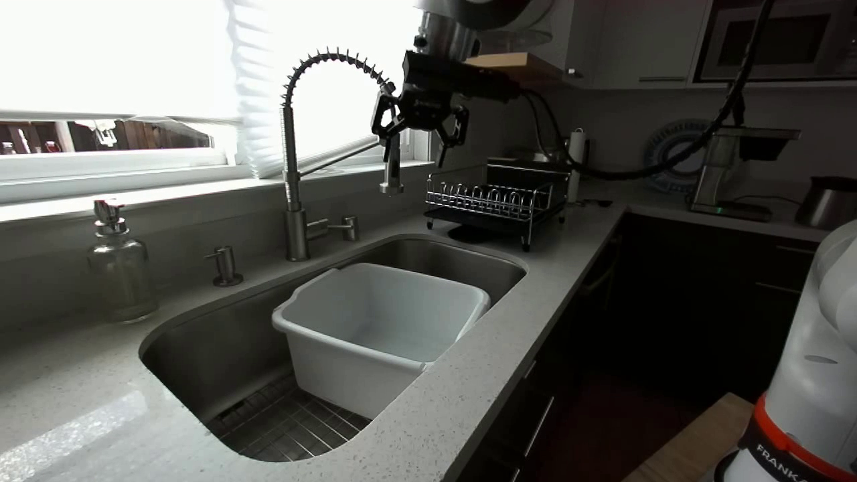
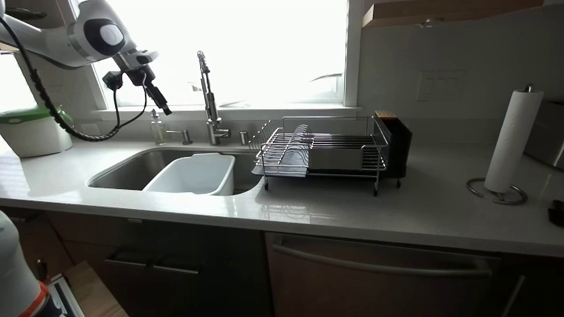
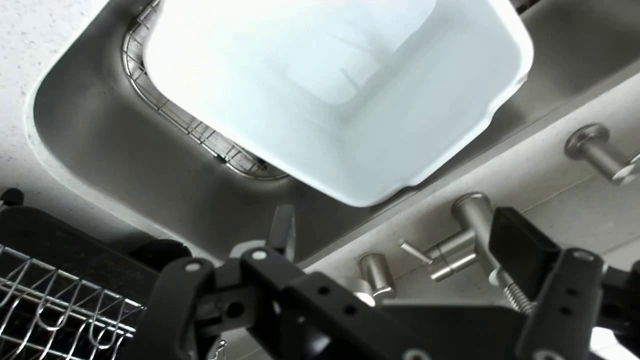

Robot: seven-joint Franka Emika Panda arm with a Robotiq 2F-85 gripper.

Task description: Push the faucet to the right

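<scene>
The faucet is a tall silver-grey tap with a coiled-spring arch, standing behind the sink. Its spray head hangs over the sink. In an exterior view the faucet shows nearly edge-on. My gripper is open and empty, at about spray-head height; one finger overlaps the upper spray head there. In an exterior view the gripper hangs left of the faucet with a visible gap. In the wrist view the faucet base and side lever show between the fingers; the upper faucet is hidden.
A white basin sits in the steel sink. A wire dish rack stands right of the sink. A glass soap bottle and a short metal dispenser stand left of the faucet. A window is behind it.
</scene>
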